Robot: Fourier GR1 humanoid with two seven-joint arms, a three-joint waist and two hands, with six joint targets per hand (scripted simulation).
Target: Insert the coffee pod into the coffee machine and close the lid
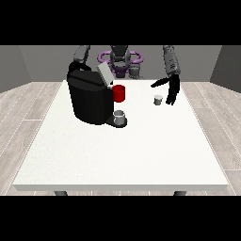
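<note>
The hand at the view's right [171, 92] hangs above the desk [122, 150] with its fingers straight and pointing down, thumb spread toward the view's left; it is open and holds nothing. The pod [158, 99], small and pale, stands upright on the desk just beside this hand, on the side toward the view's centre; contact between them cannot be determined. Further toward the view's left stands the black machine [88, 99]. Its grey lid [104, 73] is raised and tilted. A red part [119, 93] projects from the machine's side facing the pod. A grey cup [119, 116] sits on the machine's base below that part. The other hand is hidden behind the machine.
</note>
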